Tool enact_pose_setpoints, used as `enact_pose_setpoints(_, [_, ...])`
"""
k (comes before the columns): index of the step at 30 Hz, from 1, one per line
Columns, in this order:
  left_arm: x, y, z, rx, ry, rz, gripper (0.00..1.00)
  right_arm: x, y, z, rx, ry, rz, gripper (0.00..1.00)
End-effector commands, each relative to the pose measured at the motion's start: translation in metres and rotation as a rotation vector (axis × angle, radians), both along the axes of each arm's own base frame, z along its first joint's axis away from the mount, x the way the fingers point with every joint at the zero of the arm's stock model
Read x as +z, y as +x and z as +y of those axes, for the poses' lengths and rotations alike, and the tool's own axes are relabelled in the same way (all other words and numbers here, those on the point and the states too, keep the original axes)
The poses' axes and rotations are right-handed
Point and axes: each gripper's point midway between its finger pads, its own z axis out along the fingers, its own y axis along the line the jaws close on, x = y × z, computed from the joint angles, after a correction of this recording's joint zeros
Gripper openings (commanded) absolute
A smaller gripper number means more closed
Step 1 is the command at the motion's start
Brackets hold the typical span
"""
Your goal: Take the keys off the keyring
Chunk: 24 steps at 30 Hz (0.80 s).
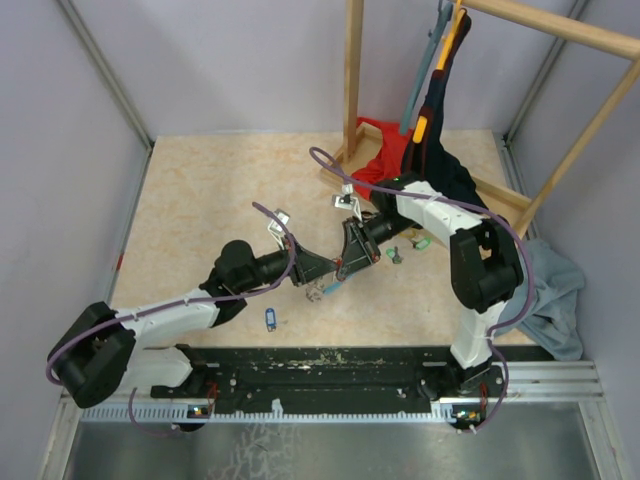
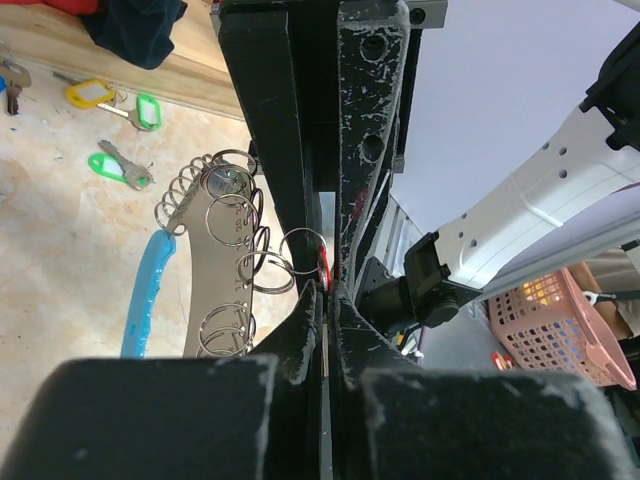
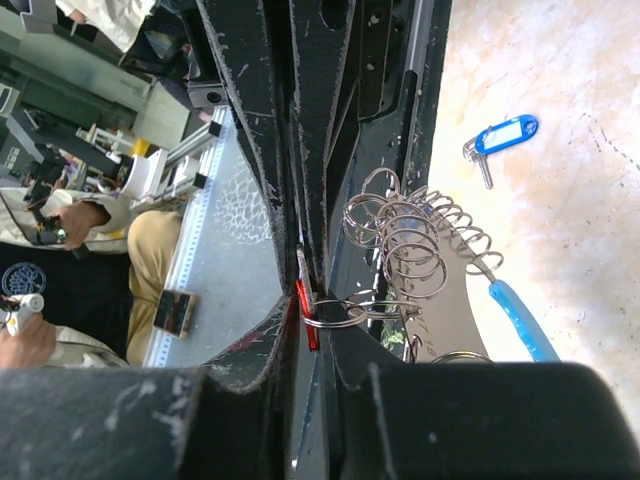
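The jaws of the left gripper [image 2: 325,300] are seen pressed together, and those of the right gripper [image 3: 305,320] are slightly open. The two sets of fingers are brought tip to tip above the middle of the table [image 1: 200,200]. A red-tagged key [image 3: 303,300] is pinched in the narrow slot where they meet. Its red tag is visible as a thin sliver in both wrist views, but how much of it is held by each gripper cannot be told. A small split ring is seen emerging from that slot just beside the red tag. The keyring [image 2: 232,222] is carried from this ring as a string of overlapping wire loops, and it hangs to one side of the fingers. A light-blue sleeve [image 2: 145,290] is fitted along the part of the keyring farthest from the fingers, and it trails down toward the table. Whether the sleeve touches the surface cannot be made out. A blue-tagged key [image 1: 270,318] is found lying loose on the table near the left arm, apart from the keyring. Two green-tagged keys [image 2: 118,166] and a yellow-tagged key [image 2: 88,93] are scattered on the table beyond the grippers, also free of the keyring.
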Motion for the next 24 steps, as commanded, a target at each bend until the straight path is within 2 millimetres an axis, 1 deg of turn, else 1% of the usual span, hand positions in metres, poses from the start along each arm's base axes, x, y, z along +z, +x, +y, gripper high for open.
enact_pose_setpoints(1, [0.011, 0.003, 0.002, 0.015, -0.041, -0.004, 0.00, 0.023, 0.003, 0.007, 0.002, 0.081, -0.043, 0.17])
enact_pose_setpoints(7, [0.010, 0.008, 0.012, 0.068, -0.076, 0.035, 0.00, 0.024, 0.002, 0.004, 0.009, 0.080, -0.078, 0.34])
enact_pose_setpoints(13, [0.011, 0.014, 0.026, 0.126, -0.129, 0.090, 0.00, 0.021, 0.007, -0.001, 0.007, 0.059, -0.135, 0.50])
enact_pose_setpoints(17, [0.015, 0.018, 0.037, 0.149, -0.194, 0.156, 0.00, 0.017, 0.016, -0.003, -0.027, 0.007, -0.205, 0.54])
enact_pose_setpoints(19, [0.018, 0.021, 0.043, 0.159, -0.223, 0.190, 0.00, 0.008, 0.025, -0.004, -0.078, -0.048, -0.260, 0.56])
enact_pose_setpoints(21, [0.020, 0.022, 0.047, 0.163, -0.253, 0.230, 0.00, 0.008, 0.037, -0.005, -0.139, -0.079, -0.383, 0.58])
enact_pose_setpoints(22, [0.020, 0.024, 0.049, 0.167, -0.263, 0.247, 0.00, 0.007, 0.040, -0.008, -0.159, -0.098, -0.421, 0.59])
enact_pose_setpoints(24, [0.023, 0.025, 0.051, 0.163, -0.287, 0.283, 0.00, 0.014, 0.040, -0.013, -0.173, -0.103, -0.500, 0.58])
